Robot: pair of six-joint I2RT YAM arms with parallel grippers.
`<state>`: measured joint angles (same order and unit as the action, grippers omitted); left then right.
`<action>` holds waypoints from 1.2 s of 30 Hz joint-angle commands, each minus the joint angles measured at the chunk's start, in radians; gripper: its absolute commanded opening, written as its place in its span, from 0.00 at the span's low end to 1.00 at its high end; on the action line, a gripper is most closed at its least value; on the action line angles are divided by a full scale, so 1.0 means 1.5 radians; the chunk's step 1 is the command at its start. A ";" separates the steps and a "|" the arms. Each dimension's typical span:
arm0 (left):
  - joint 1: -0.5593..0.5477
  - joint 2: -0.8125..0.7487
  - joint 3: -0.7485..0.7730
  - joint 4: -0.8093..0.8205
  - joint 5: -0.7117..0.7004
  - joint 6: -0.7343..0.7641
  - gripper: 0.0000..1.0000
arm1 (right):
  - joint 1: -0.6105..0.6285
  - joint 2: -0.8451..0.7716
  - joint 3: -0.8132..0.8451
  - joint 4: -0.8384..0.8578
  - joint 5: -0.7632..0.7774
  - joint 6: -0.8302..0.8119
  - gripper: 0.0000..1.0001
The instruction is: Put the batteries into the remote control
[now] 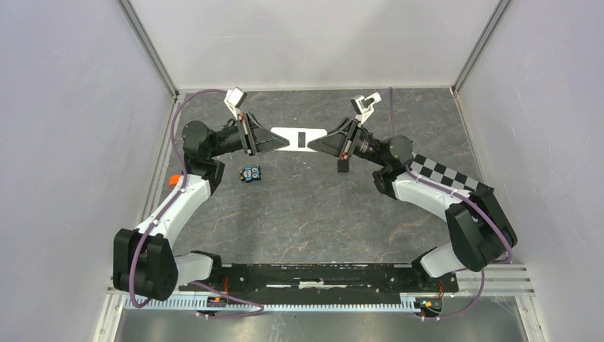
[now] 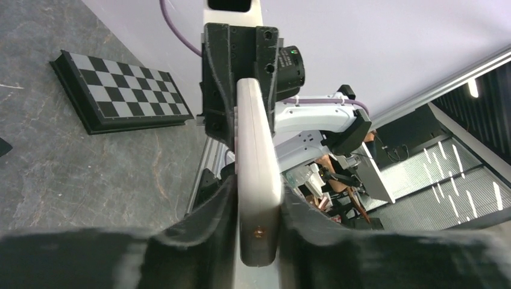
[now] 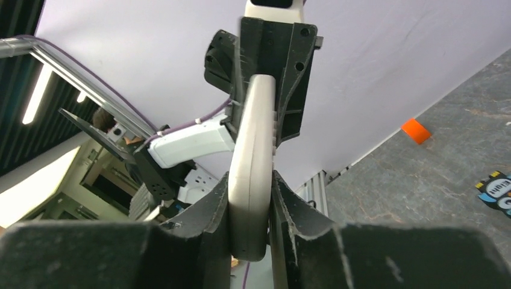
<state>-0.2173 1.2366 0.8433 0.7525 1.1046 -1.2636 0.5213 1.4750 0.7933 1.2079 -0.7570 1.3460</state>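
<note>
You have the remote [image 1: 300, 145] pinched between both hands at the far side of the table [image 1: 313, 214]. The left hand [image 1: 281, 140] is closed on one end and the right hand [image 1: 318, 141] on the other. Each presses its fingers on the two broad faces; both wrist views show the white shell edge-on between the dark pads. The remote looks level and clear of the table, with a dark slot [image 1: 300, 135] facing up. I take that to be the open battery bay, though the top view is too small to be sure. A flat blue owl figure lies on the table just beside the left forearm, well apart from the remote. No batteries show plainly, so you cannot count the cells. Treat the remote as a light, stiff plastic shell with smooth, rounded edges. It won't bend, but it may pivot or slide when gripped at one end only. If one hand lets go to fetch a cell, expect the free end to sag unless the other grip is firm; setting the remote down first would be safer. The cells are likely hard, slick and apt to roll. Take one across its body near the middle, fingers low to the table, and leave both ends free so it can seat in the bay.
</note>
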 commanded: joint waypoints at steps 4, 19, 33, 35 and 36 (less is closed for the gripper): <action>0.006 -0.043 0.033 -0.175 -0.020 0.135 0.82 | -0.003 -0.036 0.028 -0.142 0.016 -0.174 0.00; 0.047 -0.158 0.092 -0.840 -0.691 0.521 1.00 | 0.082 -0.048 0.141 -0.737 0.603 -0.920 0.00; 0.048 -0.201 0.103 -0.869 -0.659 0.525 1.00 | 0.230 0.241 0.297 -0.791 0.993 -1.143 0.00; 0.048 -0.207 0.109 -0.878 -0.660 0.530 1.00 | 0.243 0.267 0.299 -0.780 1.019 -1.162 0.00; 0.048 -0.210 0.112 -0.882 -0.661 0.531 1.00 | 0.250 0.279 0.298 -0.771 1.039 -1.172 0.00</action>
<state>-0.1471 0.9581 0.9749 -0.5522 0.1322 -0.5243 0.8593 1.8450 1.2007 0.0177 0.6189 -0.3046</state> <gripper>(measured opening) 0.993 0.264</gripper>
